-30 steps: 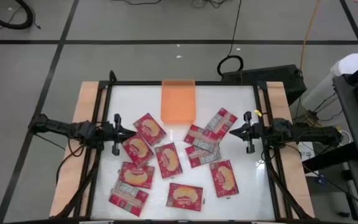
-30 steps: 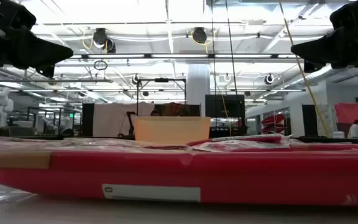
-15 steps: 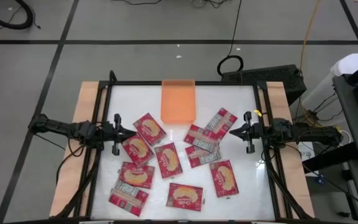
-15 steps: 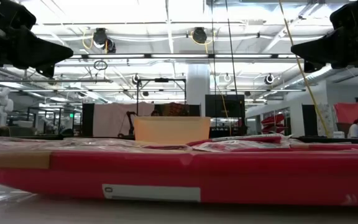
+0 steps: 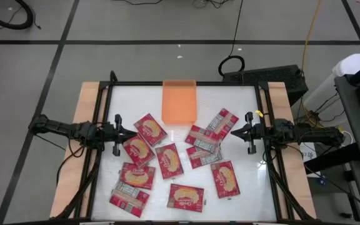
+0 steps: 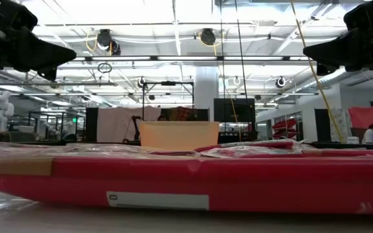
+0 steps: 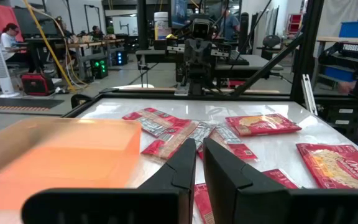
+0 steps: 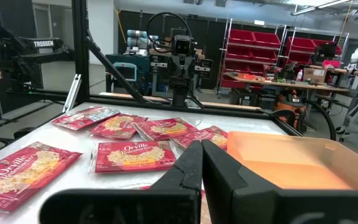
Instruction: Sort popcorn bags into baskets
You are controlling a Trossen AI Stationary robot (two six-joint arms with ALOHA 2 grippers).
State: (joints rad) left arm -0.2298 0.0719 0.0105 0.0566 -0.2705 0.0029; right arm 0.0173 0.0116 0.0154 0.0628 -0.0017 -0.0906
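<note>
Several red popcorn bags (image 5: 167,160) lie flat on the white table top, some overlapping, a few showing greyish backs (image 5: 221,121). The orange tray (image 5: 179,100) sits at the middle of the far edge. My left gripper (image 5: 135,133) hovers shut above the left-hand bags, pointing right; in its wrist view (image 7: 199,155) the tray (image 7: 55,149) and bags (image 7: 263,124) lie ahead. My right gripper (image 5: 232,132) hovers shut beside the right-hand bags, pointing left, and its wrist view (image 8: 202,152) shows the bags (image 8: 132,155) and the tray (image 8: 284,165). Both hang high in the low view.
A black frame (image 5: 180,84) rings the table top, with wooden strips outside it on the left and right. Bare table lies to the left and right of the tray and along the near right corner. In the low view a bag (image 6: 186,184) fills the foreground.
</note>
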